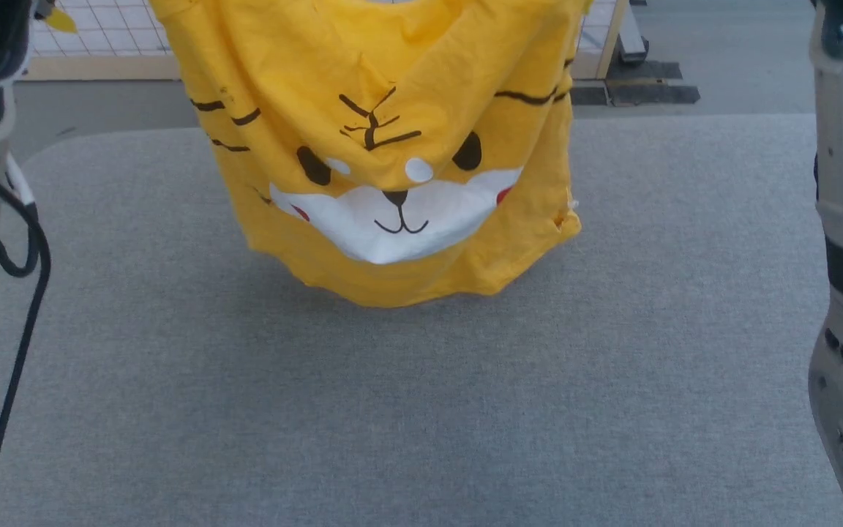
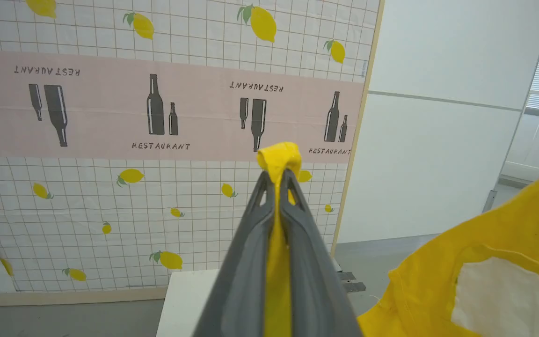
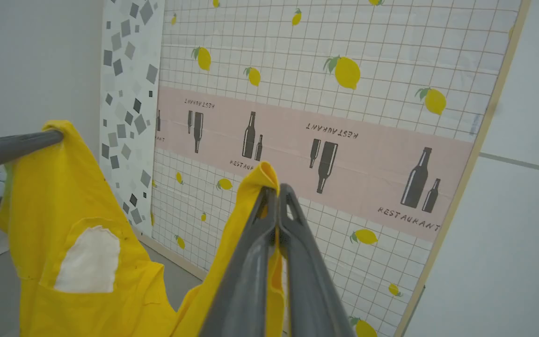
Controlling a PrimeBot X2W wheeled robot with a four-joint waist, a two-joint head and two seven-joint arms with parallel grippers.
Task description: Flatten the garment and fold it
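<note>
Left tool (image 2: 279, 174) clenched on a bunched edge of the garment (image 1: 392, 110). Right tool (image 3: 276, 191) clenched on another edge. Garment hangs above the far half of the grey desk (image 1: 421, 417), sagging in the middle, face print visible.

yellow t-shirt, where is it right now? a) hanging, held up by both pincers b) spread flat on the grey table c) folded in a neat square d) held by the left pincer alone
A: the yellow t-shirt hangs over the grey table, with the left pincer and the right pincer each shut on a bunch of its fabric.
</note>
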